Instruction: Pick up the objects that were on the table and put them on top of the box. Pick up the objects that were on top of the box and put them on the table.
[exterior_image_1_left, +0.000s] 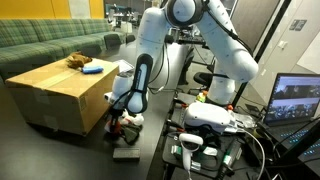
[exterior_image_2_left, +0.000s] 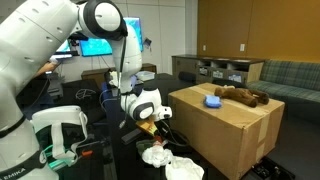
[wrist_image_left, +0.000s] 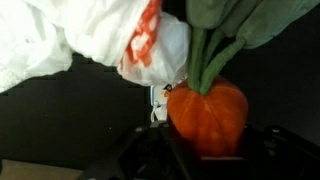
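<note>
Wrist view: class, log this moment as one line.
gripper low beside box | nearest: orange toy carrot, white bag | grip: unclear

Dark counter (wrist_image_left: 60, 115) carried a large cardboard box (exterior_image_2_left: 225, 125). In front of the box, a crumpled white bag (wrist_image_left: 60, 40) lay just beside an orange plush carrot (wrist_image_left: 208, 110); a flat grey pad (exterior_image_1_left: 125, 153) lay nearby.

Soft, even room light filled both exterior views; the box (exterior_image_1_left: 60, 78) showed its top brighter than its sides. A monitor (exterior_image_2_left: 97, 45) glowed blue, nearly washed out. My wrist view was blurred all over: the white bag (wrist_image_left: 50, 40) showed folds and red print, the orange toy (wrist_image_left: 208, 112) looked soft, the bottom edge sank into darkness
</note>
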